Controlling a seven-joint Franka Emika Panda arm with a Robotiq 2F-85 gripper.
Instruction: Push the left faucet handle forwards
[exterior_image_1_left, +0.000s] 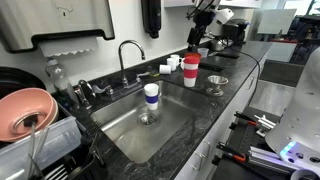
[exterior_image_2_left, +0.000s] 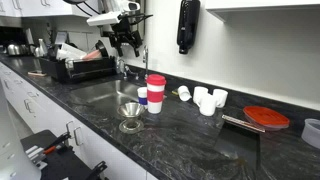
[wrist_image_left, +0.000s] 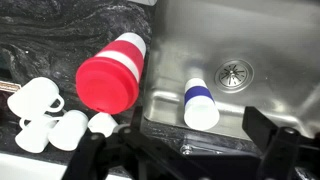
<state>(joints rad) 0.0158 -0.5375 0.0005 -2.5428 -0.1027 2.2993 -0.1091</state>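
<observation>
The faucet stands at the back of the steel sink (exterior_image_1_left: 120, 125), with a tall arched spout (exterior_image_1_left: 130, 50). A small silver lever that looks like the left faucet handle (exterior_image_1_left: 103, 90) sits low beside the spout base; I cannot make it out in the wrist view. My gripper (exterior_image_1_left: 198, 38) hangs open and empty in the air, above the sink edge, with a red cup (exterior_image_1_left: 190, 70) off to one side. It also shows in an exterior view (exterior_image_2_left: 125, 42). In the wrist view the gripper's (wrist_image_left: 180, 150) dark fingers are spread wide over the sink edge.
A white cup with a blue band (wrist_image_left: 200, 105) stands in the sink near the drain (wrist_image_left: 232, 72). Several small white cups (wrist_image_left: 40, 115) and the red cup (wrist_image_left: 110, 75) stand on the dark counter. A metal funnel (exterior_image_2_left: 131, 112), a dish rack (exterior_image_2_left: 80, 68) and a pink bowl (exterior_image_1_left: 25, 110) are nearby.
</observation>
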